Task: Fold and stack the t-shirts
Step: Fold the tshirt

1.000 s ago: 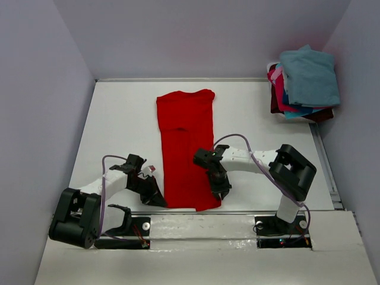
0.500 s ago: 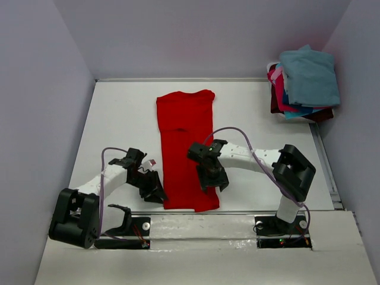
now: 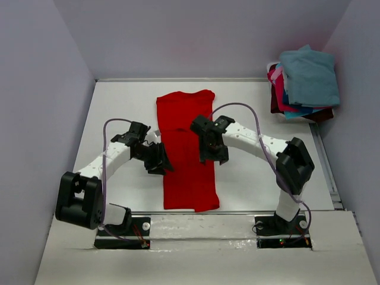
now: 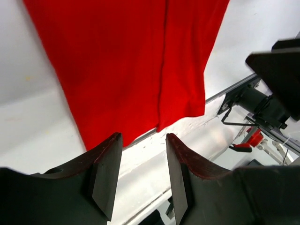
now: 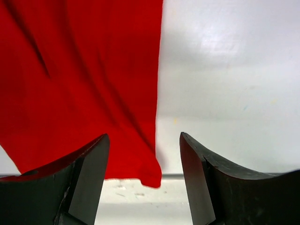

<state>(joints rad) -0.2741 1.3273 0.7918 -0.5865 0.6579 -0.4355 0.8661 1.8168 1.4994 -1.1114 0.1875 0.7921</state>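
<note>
A bright red t-shirt (image 3: 186,148) lies flat in a long narrow strip down the middle of the white table (image 3: 119,119), folded lengthwise, its hem at the near edge. My left gripper (image 3: 160,163) hovers at the strip's left edge, open with nothing between its fingers; its wrist view shows the red t-shirt (image 4: 126,61) beyond the jaws. My right gripper (image 3: 215,155) hangs over the strip's right edge, open and empty, with the red t-shirt (image 5: 79,79) and its hem corner in that wrist view. A stack of folded t-shirts (image 3: 304,83), teal on top, sits at the back right.
A metal rail (image 3: 237,211) runs along the table's near edge in front of the arm bases. Grey walls close in the left, back and right sides. The right arm's purple cable (image 3: 249,116) loops above the cloth.
Both grippers opened and let go of the red t-shirt's near end. Both arms then drew away from the near edge toward the middle of the strip.
</note>
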